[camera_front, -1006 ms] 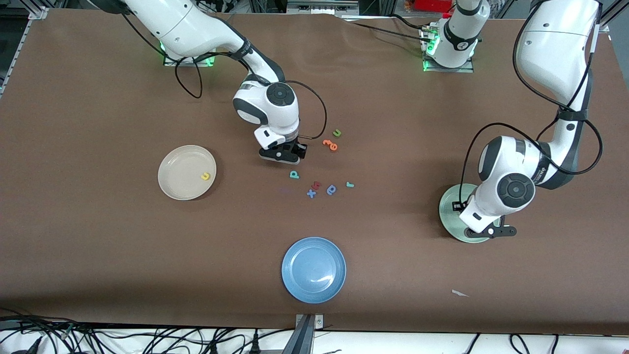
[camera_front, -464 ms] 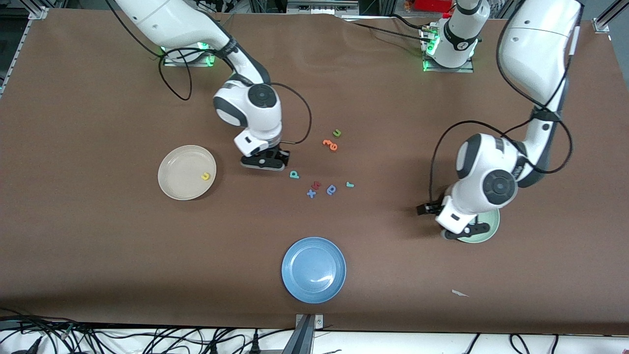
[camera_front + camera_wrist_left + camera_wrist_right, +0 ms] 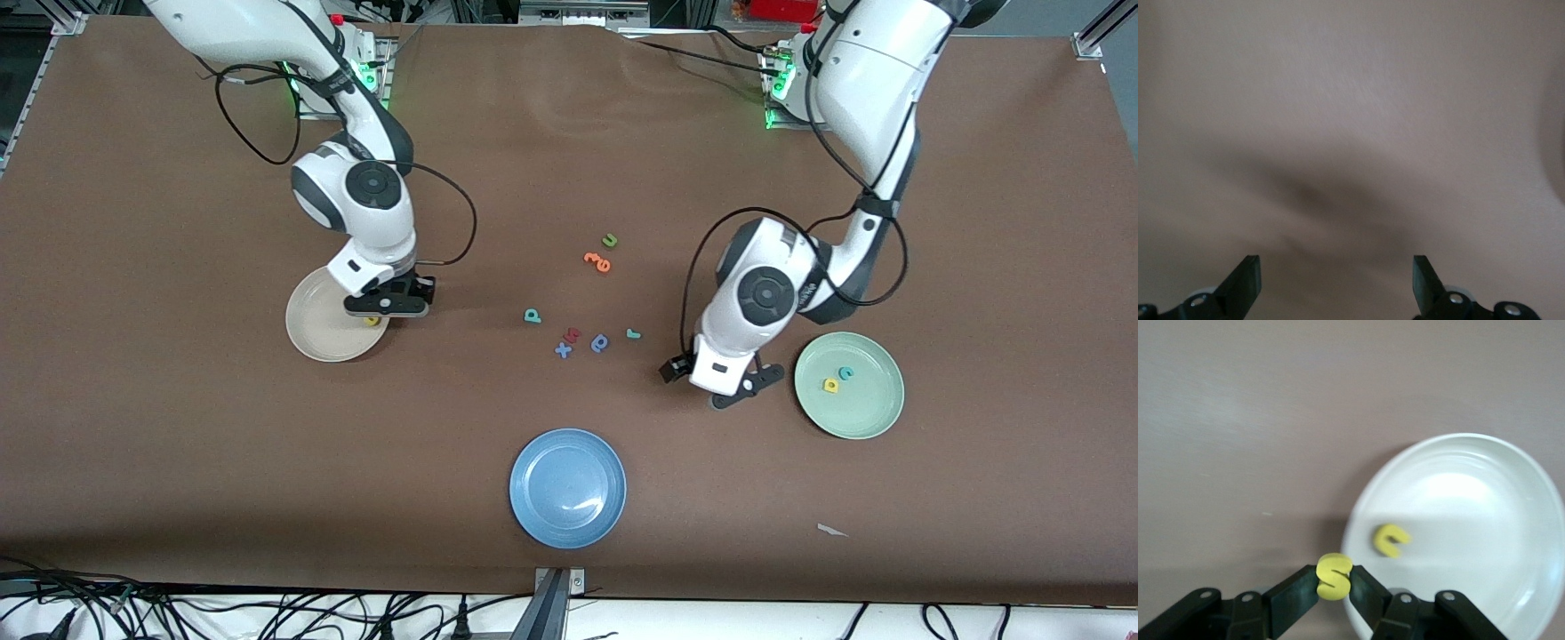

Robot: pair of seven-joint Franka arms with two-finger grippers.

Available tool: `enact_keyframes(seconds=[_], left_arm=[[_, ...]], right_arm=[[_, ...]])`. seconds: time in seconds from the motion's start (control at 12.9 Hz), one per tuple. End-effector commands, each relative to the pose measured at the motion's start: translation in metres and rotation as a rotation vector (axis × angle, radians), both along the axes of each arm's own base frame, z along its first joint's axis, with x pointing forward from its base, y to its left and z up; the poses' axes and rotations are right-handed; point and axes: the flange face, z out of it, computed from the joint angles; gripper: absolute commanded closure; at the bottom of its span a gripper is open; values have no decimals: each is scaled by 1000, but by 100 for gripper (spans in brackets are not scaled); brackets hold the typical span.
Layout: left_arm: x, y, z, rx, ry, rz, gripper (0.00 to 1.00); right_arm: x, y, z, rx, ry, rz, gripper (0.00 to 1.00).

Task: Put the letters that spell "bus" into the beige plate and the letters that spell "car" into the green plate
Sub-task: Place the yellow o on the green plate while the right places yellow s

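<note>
My right gripper (image 3: 388,307) (image 3: 1334,581) is shut on the yellow "s" (image 3: 1334,576) and hangs over the rim of the beige plate (image 3: 320,320) (image 3: 1471,487). The yellow "u" (image 3: 1391,541) lies in that plate. The green plate (image 3: 867,413) holds the yellow "a" (image 3: 831,385) and the teal "c" (image 3: 846,373). My left gripper (image 3: 722,391) (image 3: 1336,287) is open and empty, low over bare table beside the green plate. The teal "p" (image 3: 532,316) and the teal "r" (image 3: 633,334) lie on the table mid-way between the plates.
A darker blue letter (image 3: 601,342), a blue "x" (image 3: 563,350) and a red letter (image 3: 572,334) lie among the loose letters. Orange letters (image 3: 597,260) and a green "u" (image 3: 610,240) lie nearer the bases. A blue plate (image 3: 567,487) sits near the front edge.
My right gripper has carried the "s" from the loose letters to the beige plate. My left gripper has opened and moved off the green plate toward the loose letters, uncovering the "a" and "c".
</note>
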Motion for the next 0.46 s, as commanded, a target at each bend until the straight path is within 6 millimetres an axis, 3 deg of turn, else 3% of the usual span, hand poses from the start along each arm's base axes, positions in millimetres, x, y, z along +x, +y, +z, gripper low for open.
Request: enact_keyframes(seconds=[0.0, 0.15, 0.39], left_arm=[[-19, -22, -16, -35, -10, 191, 0], [-33, -46, -18, -33, -3, 310, 0], [-44, -60, -20, -29, 15, 447, 0]], right_arm=[[-11, -24, 0, -21, 24, 42, 77], [-12, -24, -1, -20, 26, 41, 62], [-12, -24, -2, -20, 28, 36, 37]])
